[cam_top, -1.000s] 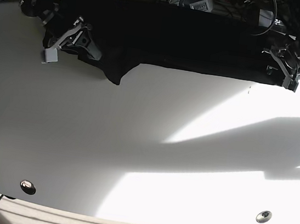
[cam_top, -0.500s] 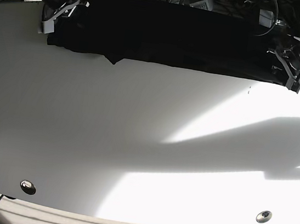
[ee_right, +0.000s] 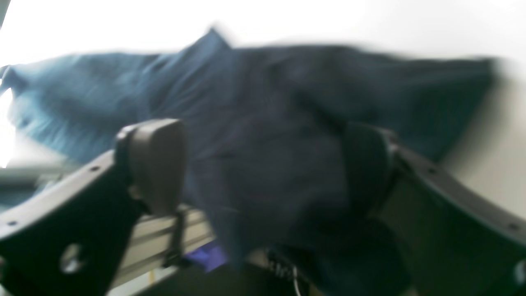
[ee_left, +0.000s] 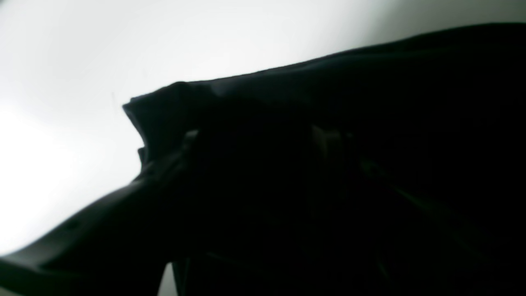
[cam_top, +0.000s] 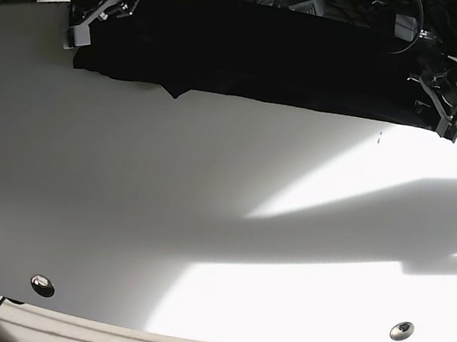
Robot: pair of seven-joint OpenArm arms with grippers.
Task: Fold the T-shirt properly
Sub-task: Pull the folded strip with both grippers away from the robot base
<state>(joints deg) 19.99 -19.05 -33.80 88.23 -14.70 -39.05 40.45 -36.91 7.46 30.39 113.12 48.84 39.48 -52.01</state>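
dark t-shirt (cam_top: 261, 53) now stretched as a long band along the far edge of the white table (cam_top: 205, 219), no longer sagging in a drooping lobe at the right arm's end as a second ago. right gripper (ee_right: 263, 164) drawn back to that corner, spread wide with cloth lying between the pads, not pinched. left gripper (cam_top: 446, 103) at the other end over the cloth, too dark to tell whether closed. probably a first lengthwise fold laid down; crosswise folds not yet done.
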